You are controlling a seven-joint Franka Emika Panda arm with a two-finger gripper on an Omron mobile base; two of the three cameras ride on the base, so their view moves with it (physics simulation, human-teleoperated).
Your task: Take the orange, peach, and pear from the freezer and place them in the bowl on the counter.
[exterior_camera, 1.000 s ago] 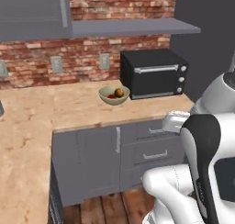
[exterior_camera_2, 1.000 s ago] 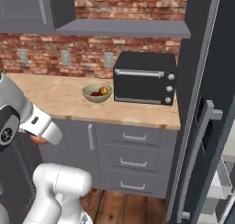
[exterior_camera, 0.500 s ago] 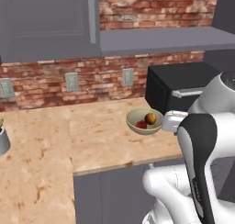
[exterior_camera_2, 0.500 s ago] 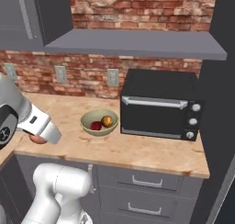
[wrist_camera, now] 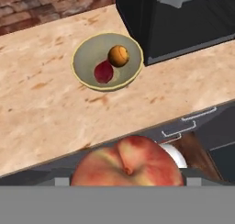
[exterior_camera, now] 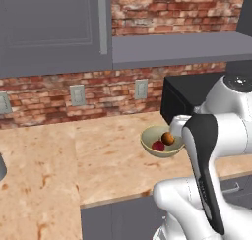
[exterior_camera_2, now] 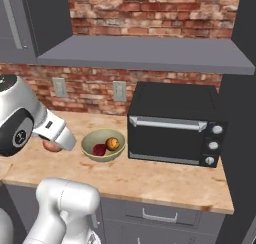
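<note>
Peach (wrist_camera: 127, 162) between the gripper (wrist_camera: 126, 179) fingers, short of bowl (wrist_camera: 87, 51)

The beige, orange-speckled surface (exterior_camera_2: 150, 180) runs along the red brick wall. On it rests the olive-tan bowl (exterior_camera_2: 91, 149), just left of a black toaster oven (exterior_camera_2: 175, 123) that stands against the wall at the right end.

A black toaster oven (exterior_camera_2: 174, 124) stands just right of the bowl (exterior_camera_2: 103, 145) on the counter (exterior_camera_2: 150, 180), walling off that side. A shelf (exterior_camera_2: 145, 55) hangs above. Left of and in front of the bowl, the counter lies bare (open approach). An orange (wrist_camera: 118, 56) and a dark crimson pear (wrist_camera: 103, 72) sit inside.
</note>
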